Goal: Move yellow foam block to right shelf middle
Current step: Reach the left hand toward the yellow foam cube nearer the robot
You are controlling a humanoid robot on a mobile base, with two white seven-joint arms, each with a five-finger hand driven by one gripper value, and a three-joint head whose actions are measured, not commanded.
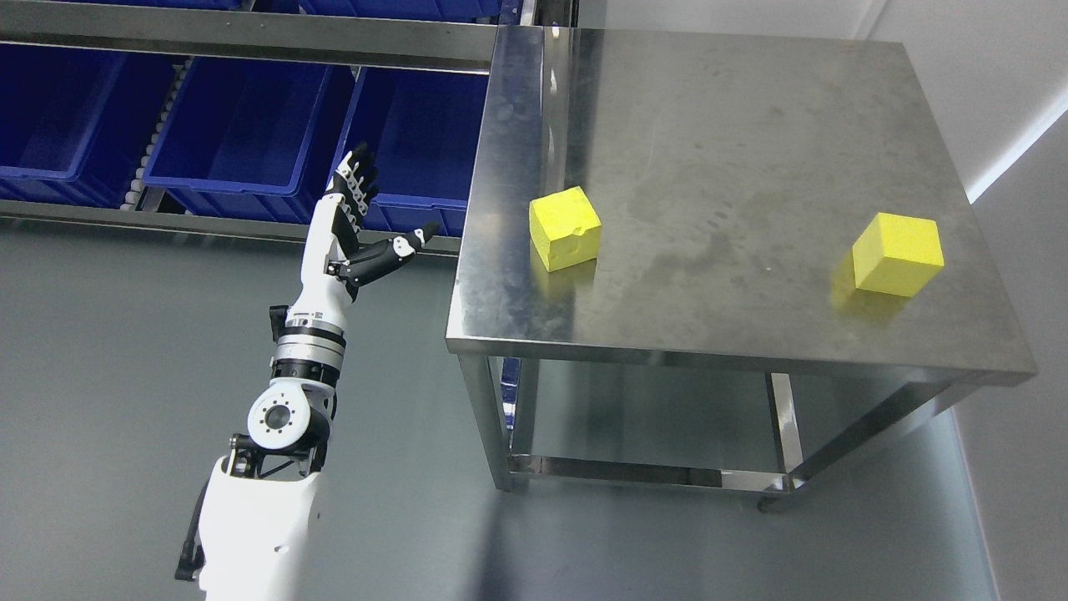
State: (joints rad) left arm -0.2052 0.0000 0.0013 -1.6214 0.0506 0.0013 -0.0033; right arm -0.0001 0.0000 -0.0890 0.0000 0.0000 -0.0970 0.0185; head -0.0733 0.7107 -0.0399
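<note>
Left hand (350, 229) fingers (360, 171) spread, holding nothing, before blue bins (242, 133); two yellow foam blocks (565, 228) on table (751, 125).

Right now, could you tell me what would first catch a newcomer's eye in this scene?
Two bright yellow foam cubes stand out on the steel table: the left yellow foam cube near its left edge, the right yellow foam cube near its right edge. Left of the table, the left hand hangs open over the floor, before dark blue plastic bins.
</note>
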